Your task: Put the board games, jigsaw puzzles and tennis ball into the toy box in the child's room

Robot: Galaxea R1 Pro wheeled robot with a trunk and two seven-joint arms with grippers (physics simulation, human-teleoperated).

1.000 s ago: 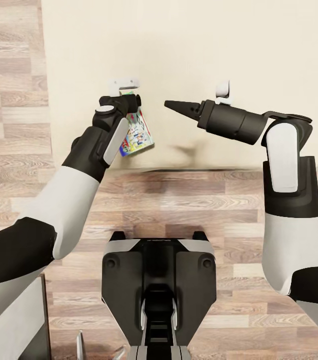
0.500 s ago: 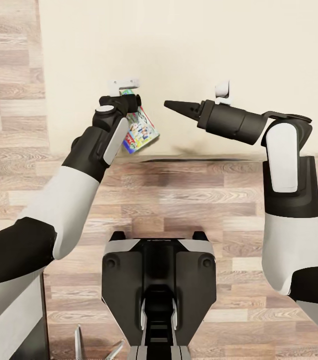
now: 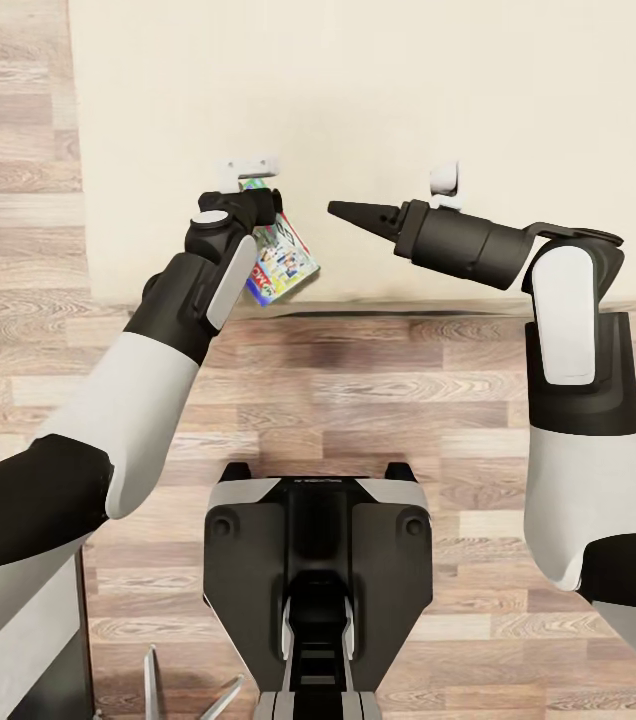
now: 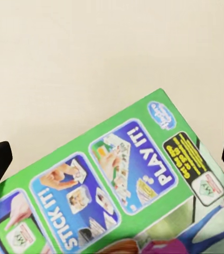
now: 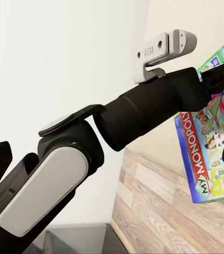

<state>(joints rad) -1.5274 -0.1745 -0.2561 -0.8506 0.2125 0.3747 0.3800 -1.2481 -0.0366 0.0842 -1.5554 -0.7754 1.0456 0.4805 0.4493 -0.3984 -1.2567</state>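
One board game [image 3: 280, 258]; one bed [image 3: 378, 100]

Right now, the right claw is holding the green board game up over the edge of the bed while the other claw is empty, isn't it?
Not quite: the left claw holds the board game, not the right. The head view shows it hanging from the left claw over the bed edge, while the right claw is empty and wide open.
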